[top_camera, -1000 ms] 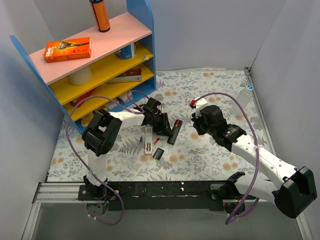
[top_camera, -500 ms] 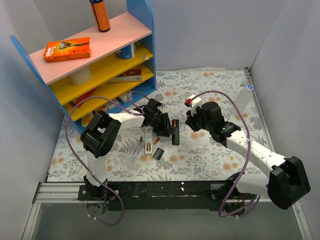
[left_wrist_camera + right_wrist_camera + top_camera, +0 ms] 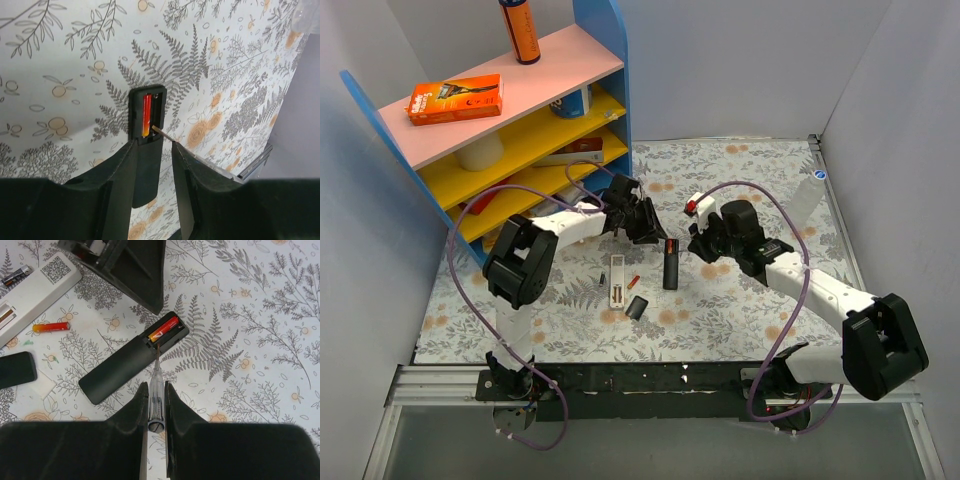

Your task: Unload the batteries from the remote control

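Observation:
The black remote (image 3: 670,266) lies face down on the floral table with its battery bay open, and a reddish battery (image 3: 164,326) sits inside. My right gripper (image 3: 158,386) is shut on a clear-handled screwdriver (image 3: 156,395) whose tip touches the bay's edge beside the battery. My left gripper (image 3: 153,144) is open; its jaws stand by the remote's (image 3: 146,170) battery-bay end, with a gap on one side. A loose reddish battery (image 3: 51,327) and a dark one (image 3: 15,276) lie near the white remote (image 3: 35,285). The black cover piece (image 3: 17,369) lies apart.
A blue shelf unit (image 3: 605,60) with pink and yellow shelves stands at the back left, close behind the left arm. A clear bottle (image 3: 805,198) lies near the right wall. Grey walls close in both sides. Purple cables loop over both arms.
The black remote has turned from tilted to straight. My left gripper has drawn back toward the shelf. My right gripper has moved left, bringing the screwdriver to the remote.

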Robot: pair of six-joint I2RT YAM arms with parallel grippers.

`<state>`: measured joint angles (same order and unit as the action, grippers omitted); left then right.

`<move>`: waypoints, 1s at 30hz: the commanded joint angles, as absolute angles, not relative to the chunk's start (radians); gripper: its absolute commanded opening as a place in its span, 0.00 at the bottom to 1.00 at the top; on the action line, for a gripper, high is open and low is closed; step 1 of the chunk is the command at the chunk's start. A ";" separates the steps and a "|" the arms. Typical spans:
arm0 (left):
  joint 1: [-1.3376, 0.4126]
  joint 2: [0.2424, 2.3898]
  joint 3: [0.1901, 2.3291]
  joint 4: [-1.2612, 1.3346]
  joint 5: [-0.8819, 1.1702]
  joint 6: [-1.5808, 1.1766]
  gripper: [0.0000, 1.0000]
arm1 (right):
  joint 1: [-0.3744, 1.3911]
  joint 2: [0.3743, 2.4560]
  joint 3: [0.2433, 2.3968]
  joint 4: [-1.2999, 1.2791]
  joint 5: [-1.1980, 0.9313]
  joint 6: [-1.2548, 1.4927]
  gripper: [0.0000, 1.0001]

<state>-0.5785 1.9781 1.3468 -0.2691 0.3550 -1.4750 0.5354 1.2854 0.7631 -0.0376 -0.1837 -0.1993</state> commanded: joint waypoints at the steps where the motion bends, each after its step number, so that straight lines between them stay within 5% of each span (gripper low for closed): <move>1: -0.569 2.031 1.407 -0.279 0.342 -1.485 0.32 | 0.519 1.285 0.801 0.044 -0.233 -0.253 0.01; 30: -0.565 2.140 1.448 -0.256 0.442 -1.480 0.21 | 0.489 1.282 0.808 0.089 -0.266 -0.288 0.01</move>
<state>-0.5705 2.1239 1.4158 -0.2646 0.4114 -1.4883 0.4919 1.3102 0.7631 0.0784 -0.2649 -0.2703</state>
